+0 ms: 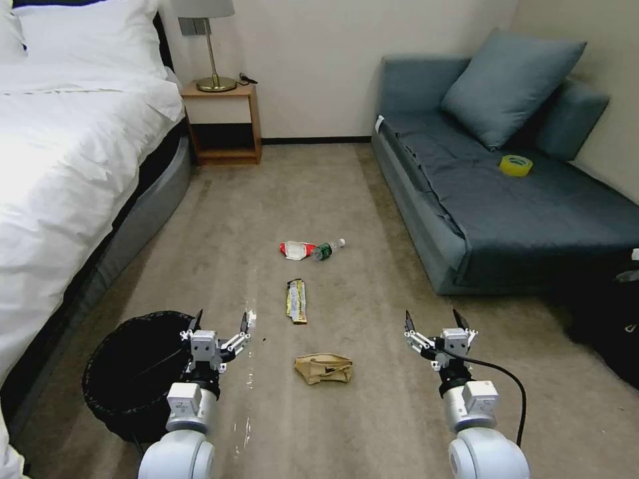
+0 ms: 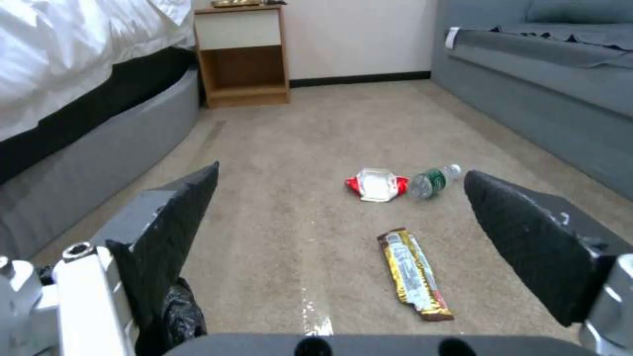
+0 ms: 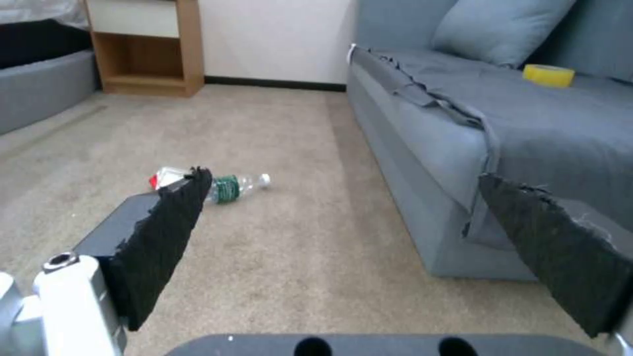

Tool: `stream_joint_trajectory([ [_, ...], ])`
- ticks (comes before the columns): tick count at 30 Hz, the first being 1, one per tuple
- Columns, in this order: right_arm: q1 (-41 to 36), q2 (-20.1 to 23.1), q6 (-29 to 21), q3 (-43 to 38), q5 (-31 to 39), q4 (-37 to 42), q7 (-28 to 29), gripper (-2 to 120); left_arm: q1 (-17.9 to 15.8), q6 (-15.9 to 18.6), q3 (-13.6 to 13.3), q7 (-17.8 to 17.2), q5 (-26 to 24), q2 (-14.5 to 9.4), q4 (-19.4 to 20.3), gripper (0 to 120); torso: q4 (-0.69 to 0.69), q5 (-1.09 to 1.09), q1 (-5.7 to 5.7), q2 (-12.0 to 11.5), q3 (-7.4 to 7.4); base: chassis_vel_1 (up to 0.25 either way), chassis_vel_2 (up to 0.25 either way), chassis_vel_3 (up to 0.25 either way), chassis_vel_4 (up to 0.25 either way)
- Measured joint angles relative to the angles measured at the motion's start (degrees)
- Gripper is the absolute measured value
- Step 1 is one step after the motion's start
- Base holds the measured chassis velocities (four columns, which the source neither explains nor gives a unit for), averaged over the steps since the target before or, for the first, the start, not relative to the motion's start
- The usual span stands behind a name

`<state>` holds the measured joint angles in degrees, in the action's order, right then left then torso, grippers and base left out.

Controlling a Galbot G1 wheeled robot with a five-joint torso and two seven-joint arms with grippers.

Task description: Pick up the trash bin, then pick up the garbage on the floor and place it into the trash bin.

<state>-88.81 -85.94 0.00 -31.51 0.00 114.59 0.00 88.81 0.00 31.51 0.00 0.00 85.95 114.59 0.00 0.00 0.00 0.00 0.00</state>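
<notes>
1. Carpet (image 1: 373, 199) runs between a bed (image 1: 60, 166) on the robot's left and a sofa (image 1: 506, 206) on its right; the litter lies in a loose line down its middle.
2. Left gripper (image 1: 223, 322) hangs with fingers spread wide, nothing between them, above the bin's (image 1: 126, 372) right rim. The bin, lined with a black bag, stands on the carpet by the bed's foot, directly under and left of this gripper. In the left wrist view the gripper (image 2: 339, 183) frames the floor ahead, and a bit of black bag (image 2: 178, 311) shows beside one finger.
3. Right gripper (image 1: 434, 322) is also spread wide and holds nothing, hovering over bare carpet near the sofa's front corner, well apart from the bin.
4. Brown paper bag (image 1: 323, 368) lies crumpled between the two grippers, nearest of the litter, a little right of the bin.
5. Gold wrapper (image 1: 296, 301) lies lengthwise just beyond the paper bag, ahead and right of the left gripper.
6. Red-and-white packet (image 1: 297, 249) and green bottle (image 1: 328, 249) lie side by side farther on, the bottle on the sofa side with its white cap pointing toward the sofa.
7. From the right wrist view, the bottle (image 3: 236, 186) sits just past one finger (image 3: 165, 237) of the right gripper, the packet (image 3: 165, 176) partly hidden behind that finger.
8. Yellow tape roll (image 1: 516, 165) rests on the sofa seat, near a cushion (image 1: 509, 86).
</notes>
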Motion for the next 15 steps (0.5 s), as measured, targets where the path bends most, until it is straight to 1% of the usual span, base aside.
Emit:
stream_joint_trajectory([
  [15, 0.0, 0.0, 0.0, 0.0, 0.0, 0.0, 0.0, 100, 0.0, 0.0, 0.0, 0.0, 0.0, 0.0, 0.0, 100, 0.00, 0.00, 0.00, 0.0, 0.00, 0.000, 0.000, 0.000, 0.000],
])
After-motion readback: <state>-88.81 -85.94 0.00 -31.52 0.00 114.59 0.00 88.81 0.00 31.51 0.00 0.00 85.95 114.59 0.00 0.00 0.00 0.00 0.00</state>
